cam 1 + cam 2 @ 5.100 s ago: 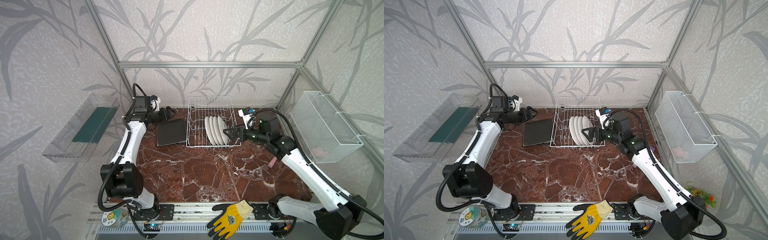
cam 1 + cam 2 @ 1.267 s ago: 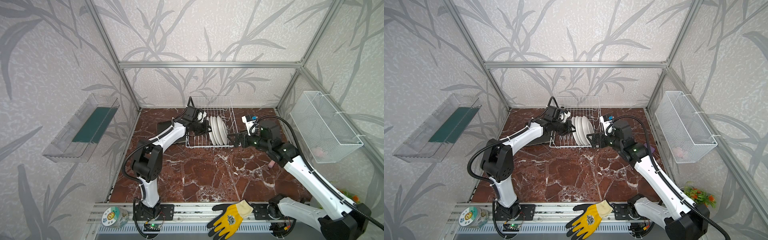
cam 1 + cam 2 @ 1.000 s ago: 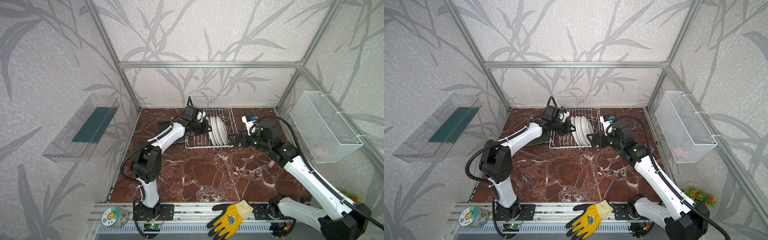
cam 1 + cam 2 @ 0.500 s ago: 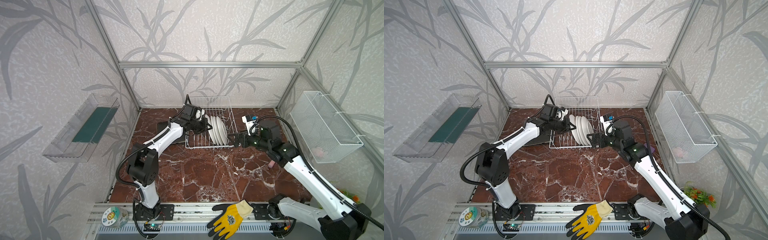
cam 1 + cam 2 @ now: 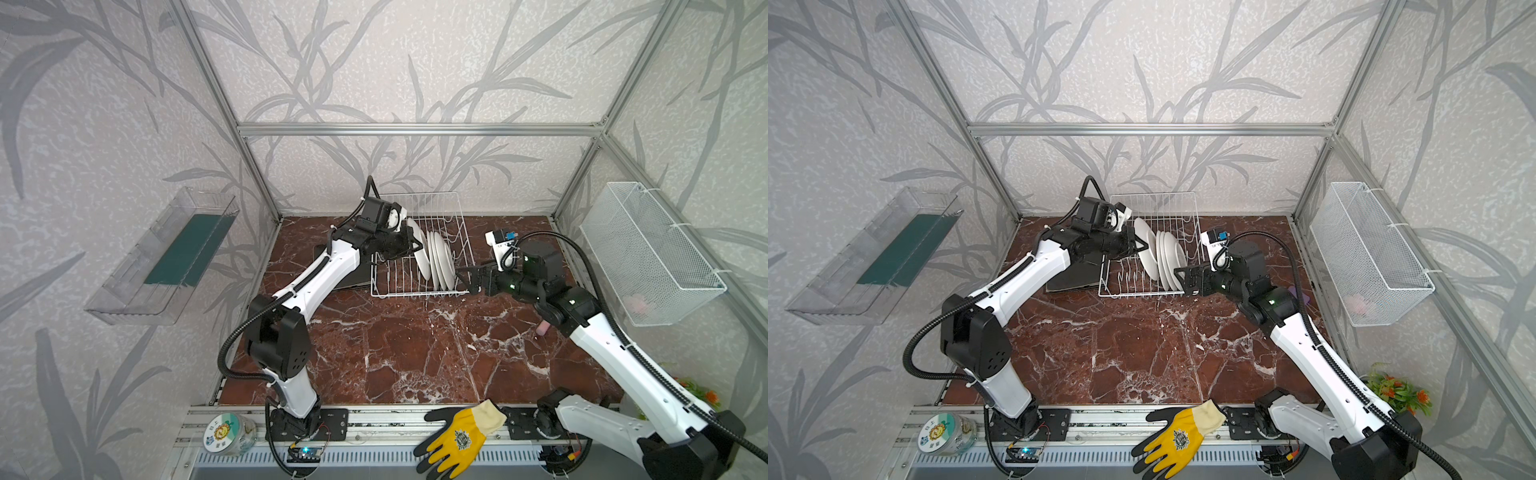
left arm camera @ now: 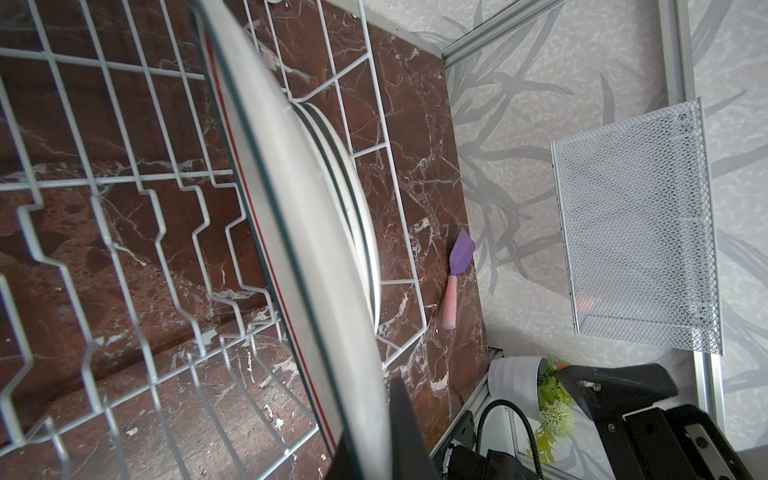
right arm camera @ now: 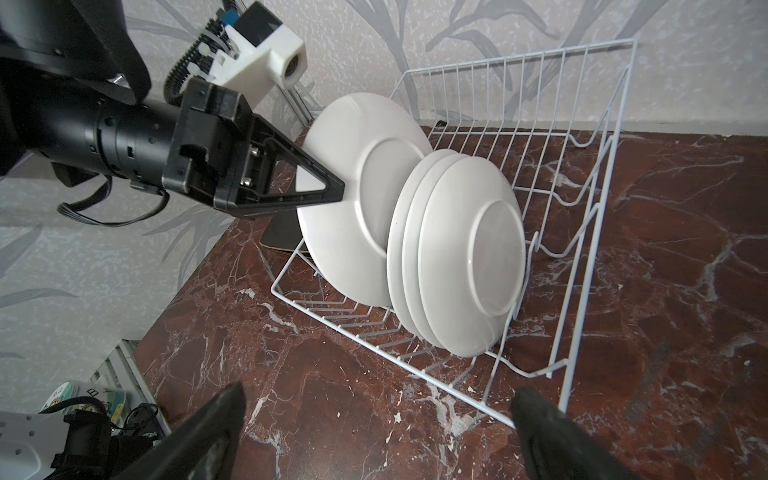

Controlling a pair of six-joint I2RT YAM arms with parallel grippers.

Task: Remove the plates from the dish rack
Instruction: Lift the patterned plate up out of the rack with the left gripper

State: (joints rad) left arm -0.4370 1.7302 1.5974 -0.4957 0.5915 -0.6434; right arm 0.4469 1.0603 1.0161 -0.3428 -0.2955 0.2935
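In a top view the dish rack (image 5: 417,294) stands on the tabletop (image 5: 395,353). The left fingers (image 5: 405,248) reach over its left side and pinch the rim of the outermost round plate (image 5: 420,259), which tilts away from the three plates (image 5: 442,262) packed upright toward the rack's right end. A rim grip suits a plate standing on edge, I judge. The right fingers (image 5: 1185,270) hover spread just outside the rack's right side, likely to keep clear of the lift. Dark square plates (image 5: 1073,274) lie flat beside the rack's left side. The left wrist view shows the round plate (image 6: 299,232) clamped edge-on, its lower part inside the rack. In the right wrist view the round plate (image 7: 353,199) leans apart, and the right fingers (image 7: 216,424) are wide and empty.
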